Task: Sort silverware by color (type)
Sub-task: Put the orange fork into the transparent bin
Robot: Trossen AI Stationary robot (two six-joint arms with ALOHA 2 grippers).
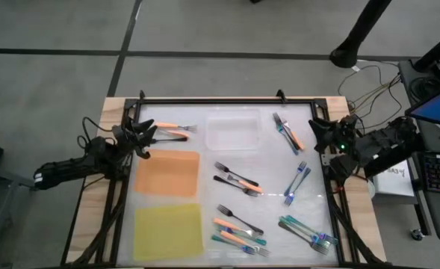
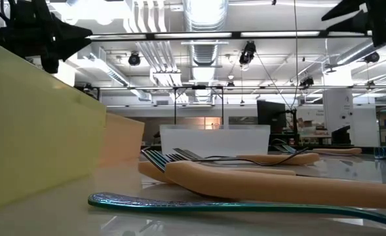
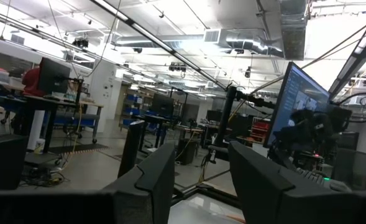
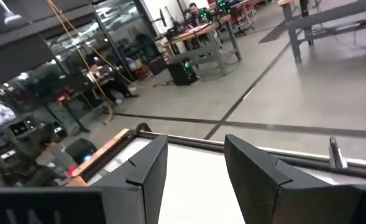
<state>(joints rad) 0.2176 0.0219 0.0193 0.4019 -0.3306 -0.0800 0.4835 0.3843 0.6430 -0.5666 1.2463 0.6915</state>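
Teal fork (image 2: 245,204) lies nearest the low camera; forks (image 1: 238,179) are scattered unsorted across the table. Both grippers, left (image 1: 143,134) and right (image 1: 318,133), wait at the edges, fingers apart, empty. No sorting started, you'd judge; pick one fork next

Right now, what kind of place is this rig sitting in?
Probably an open robotics lab or workshop. Exposed ceiling ducts run overhead, workbenches with equipment line a bare concrete floor, and a monitor stands beside the table.
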